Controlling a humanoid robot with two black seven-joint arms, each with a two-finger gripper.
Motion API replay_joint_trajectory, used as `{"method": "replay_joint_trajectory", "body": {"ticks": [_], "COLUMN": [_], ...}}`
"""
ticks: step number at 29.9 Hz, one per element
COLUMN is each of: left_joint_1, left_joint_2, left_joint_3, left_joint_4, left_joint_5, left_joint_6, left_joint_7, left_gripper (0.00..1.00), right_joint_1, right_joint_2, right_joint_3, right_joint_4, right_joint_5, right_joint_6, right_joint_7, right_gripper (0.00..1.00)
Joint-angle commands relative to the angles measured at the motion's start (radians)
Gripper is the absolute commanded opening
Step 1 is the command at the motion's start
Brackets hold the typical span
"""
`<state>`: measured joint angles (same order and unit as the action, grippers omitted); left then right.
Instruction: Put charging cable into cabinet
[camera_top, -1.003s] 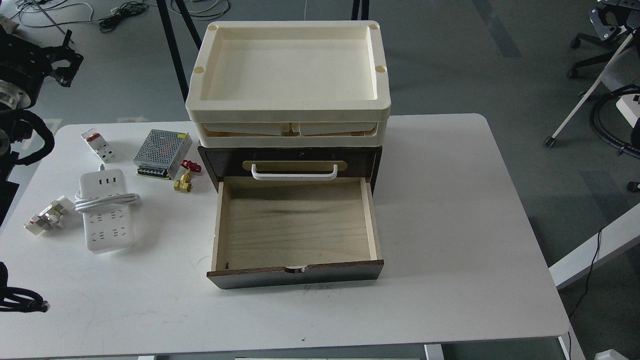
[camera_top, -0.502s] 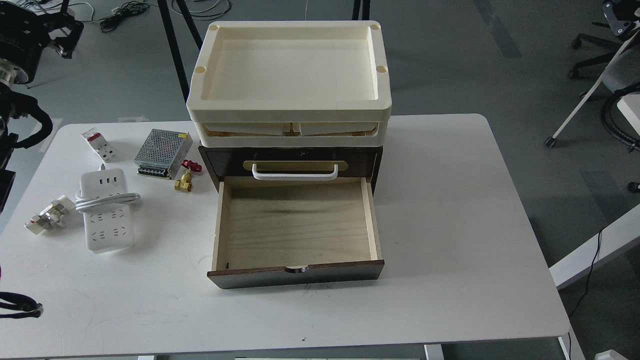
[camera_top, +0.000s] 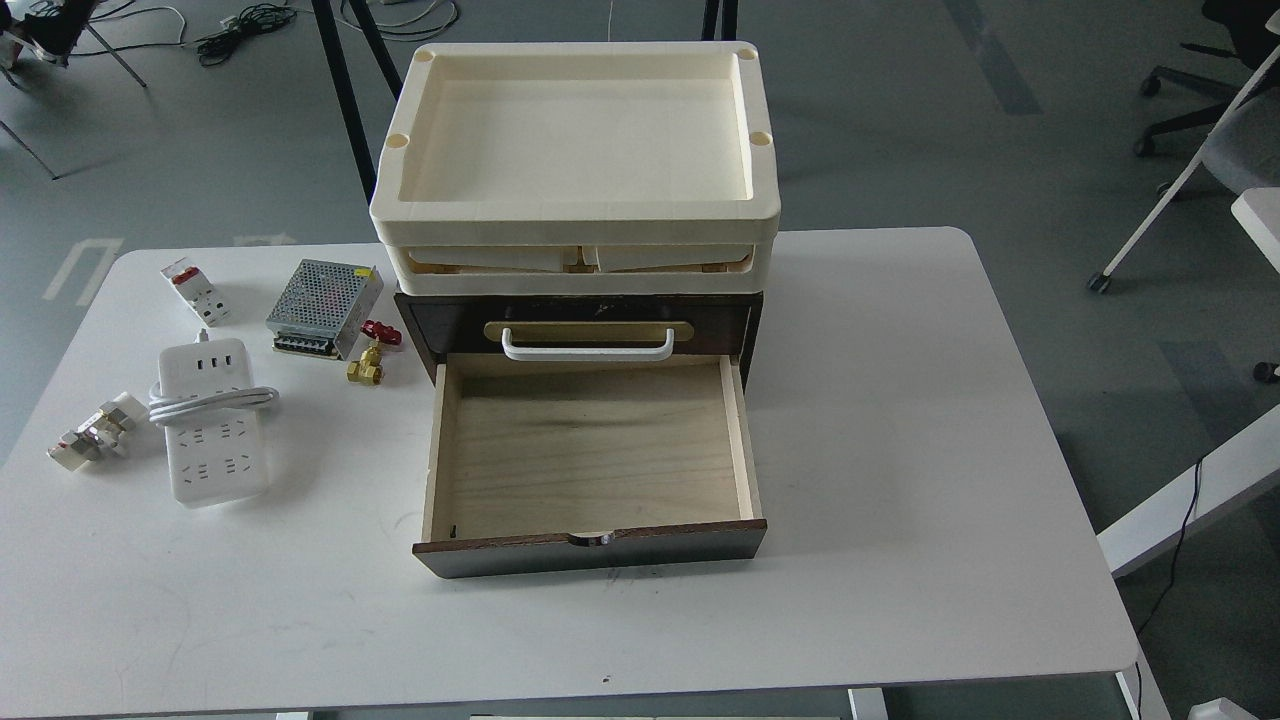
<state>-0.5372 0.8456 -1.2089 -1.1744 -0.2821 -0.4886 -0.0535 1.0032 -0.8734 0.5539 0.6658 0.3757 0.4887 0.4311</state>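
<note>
A: Neither left nor right gripper in the head view now; so impossible to tell if spread, pressed together, or pinching anything; no hand to give places from, so only neighbours named

B: And the charging cable (camera_top: 211, 422)?

A: Flat on the white table (camera_top: 900, 420), well apart from the cabinet (camera_top: 590, 330); cord wrapped across the middle, probably to keep it from trailing; untouched, not yet in the drawer (camera_top: 590, 450)

B: Drawer ready?

A: Pulled fully out, pale wood bottom bare; seemingly left open to receive the strip from above; cream trays (camera_top: 575, 150) stacked on top, white handle (camera_top: 588, 345) on the closed drawer above

B: Things near the cable?

A: Small white plug pieces (camera_top: 95, 432) just beside it; circuit breaker (camera_top: 196, 290), perforated metal box (camera_top: 324, 307) and brass valve (camera_top: 372, 352) near; risk of grabbing a wrong neighbour; best to grip across the coiled middle, judged only
</note>
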Motion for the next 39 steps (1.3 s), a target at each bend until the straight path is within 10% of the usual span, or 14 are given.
{"method": "replay_joint_trajectory", "body": {"ticks": [1,24,29,33,39], "left_joint_1": [0.135,0.214,0.2,0.168,0.171], "left_joint_2": [0.09,0.174,0.233,0.236,0.221], "left_joint_3": [-0.087,-0.373,-0.371,-0.359,-0.339], "left_joint_4": [-0.12,-0.09,0.086,0.243,0.282], "left_joint_5": [0.073,1.344,1.417,1.459,1.451], "left_joint_6": [0.0,0.0,0.0,0.0,0.0], "left_joint_7": [0.001,-0.017,-0.159,-0.412,-0.435], "left_gripper": [1.0,1.0,1.0,1.0,1.0], "right_joint_1": [-0.003,-0.163,-0.173,-0.176,-0.176], "right_joint_2": [-0.006,-0.041,-0.053,-0.055,-0.053], "right_joint_3": [-0.005,0.001,0.001,0.001,0.001], "right_joint_4": [0.002,0.009,0.009,0.008,0.008], "right_joint_5": [-0.001,0.0,0.002,0.002,0.003], "right_joint_6": [0.0,0.0,0.0,0.0,0.0], "right_joint_7": [-0.002,0.001,0.001,0.001,0.001], "right_gripper": [1.0,1.0,1.0,1.0,1.0]}}
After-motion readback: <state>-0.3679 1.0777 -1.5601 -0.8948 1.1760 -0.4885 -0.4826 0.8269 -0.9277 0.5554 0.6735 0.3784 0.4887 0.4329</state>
